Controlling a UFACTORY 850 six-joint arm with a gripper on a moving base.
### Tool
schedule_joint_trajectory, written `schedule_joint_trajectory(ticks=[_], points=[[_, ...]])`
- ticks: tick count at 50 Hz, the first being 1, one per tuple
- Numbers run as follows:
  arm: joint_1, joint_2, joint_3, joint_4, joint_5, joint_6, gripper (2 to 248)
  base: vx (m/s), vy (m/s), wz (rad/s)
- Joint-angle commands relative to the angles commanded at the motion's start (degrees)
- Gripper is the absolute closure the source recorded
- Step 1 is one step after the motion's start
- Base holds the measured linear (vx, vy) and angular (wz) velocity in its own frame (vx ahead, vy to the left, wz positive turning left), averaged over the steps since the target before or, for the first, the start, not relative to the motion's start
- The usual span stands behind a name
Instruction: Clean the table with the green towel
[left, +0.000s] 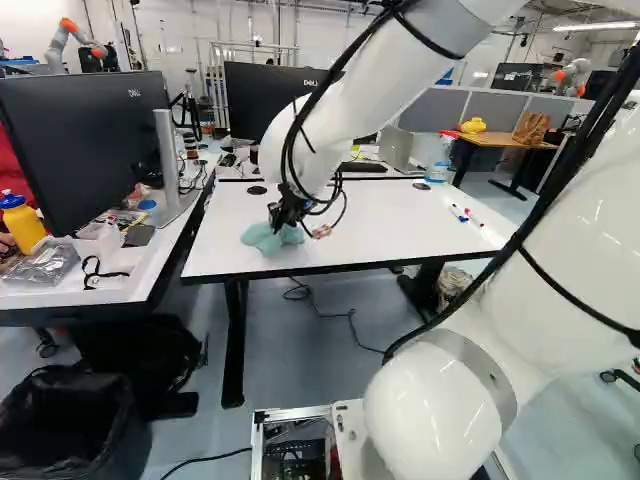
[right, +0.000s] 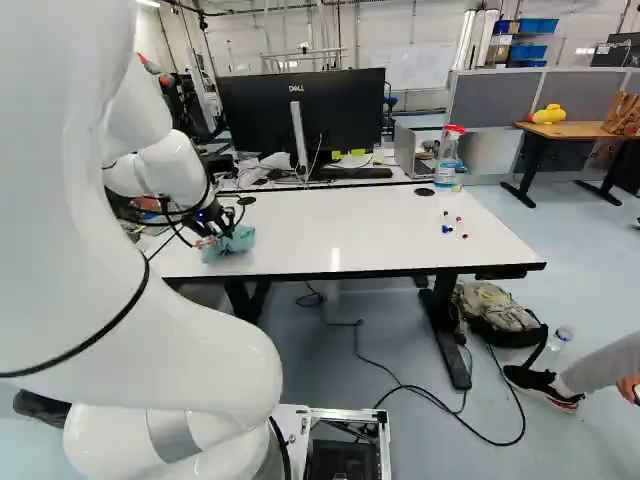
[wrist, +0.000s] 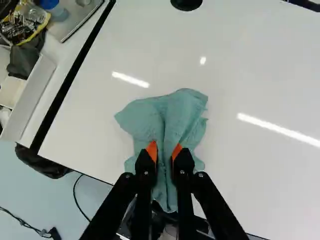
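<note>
The towel (wrist: 172, 112) is held between the hand's (left: 280, 220) fingers, near the front left corner of the surface (left: 385, 225). Well to the hand's right, pens (left: 461, 214) are laid on that surface. Ahead of the hand, beyond the far edge, a monitor (right: 345, 110) is placed, with a laptop (right: 408, 150) to its right. Left of the hand, a second monitor (left: 75, 160) is set on another surface (left: 115, 290).

Through the cameras I am viewing: towel (wrist: 172, 117), blue-green; table (left: 390, 225), white, edged black; gripper (left: 287, 214), black, pads (wrist: 152, 150) orange; arm (left: 570, 285), white; partitions (right: 490, 105), grey; floor (left: 300, 350), blue-grey; bottle (left: 24, 225), yellow, blue-capped.
</note>
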Motion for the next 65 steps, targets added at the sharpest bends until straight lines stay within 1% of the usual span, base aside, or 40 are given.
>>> schedule_joint_trajectory(ticks=[14, 30, 63, 65], points=[[-1.6, 0.9, 0.2, 0.0, 0.0, 0.0, 199, 0.0, 0.0, 0.0], [-4.3, 5.3, 4.2, 0.0, 0.0, 0.0, 199, 0.0, 0.0, 0.0], [-12.4, 9.0, 7.3, 0.0, 0.0, 0.0, 199, 0.0, 0.0, 0.0], [-12.5, 9.0, 7.3, 0.0, 0.0, 0.0, 199, 0.0, 0.0, 0.0]])
